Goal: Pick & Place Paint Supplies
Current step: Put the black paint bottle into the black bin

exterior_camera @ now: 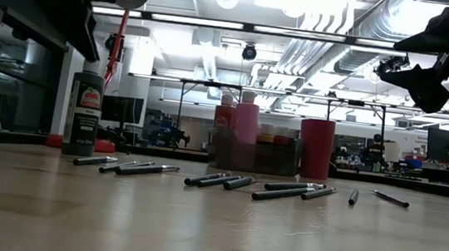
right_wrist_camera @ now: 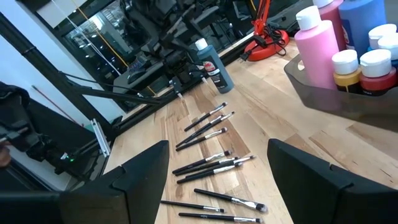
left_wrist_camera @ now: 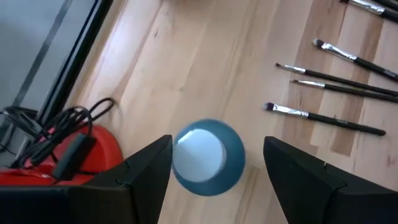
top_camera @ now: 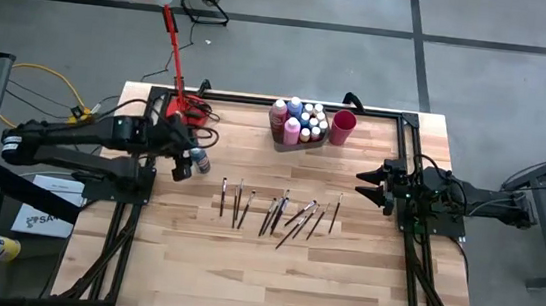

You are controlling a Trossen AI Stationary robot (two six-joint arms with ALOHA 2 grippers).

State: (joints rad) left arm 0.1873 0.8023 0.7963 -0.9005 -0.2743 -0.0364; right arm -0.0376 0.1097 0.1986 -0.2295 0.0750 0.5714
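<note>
Left tool (top_camera: pixel 187 165) is hovering at centre left of the high view, fingers spread wide and gripping nothing. It is sitting right above a dark bottle (top_camera: pixel 200 157) with a pale cap. In the left wrist view that bottle (left_wrist_camera: pixel 207 157) is standing upright on the surface between the two fingers (left_wrist_camera: pixel 147 169), with a clear gap only on the right side.

Right tool (top_camera: pixel 367 186) is waiting at centre right of the high view, raised off the surface, fingers apart and holding nothing.

Paintbrushes (top_camera: pixel 277 212) are lying in a loose row across the middle of the wooden surface (top_camera: pixel 242 271), between the two tools.

Remaining paint bottles (top_camera: pixel 299 121) are standing packed in a grey bin (top_camera: pixel 279 137) at upper centre. A red cup (top_camera: pixel 343 128) is standing just beside the bin on its right.

Red lamp base (top_camera: pixel 188 109) is sitting at the surface's upper left corner, near the dark bottle.
</note>
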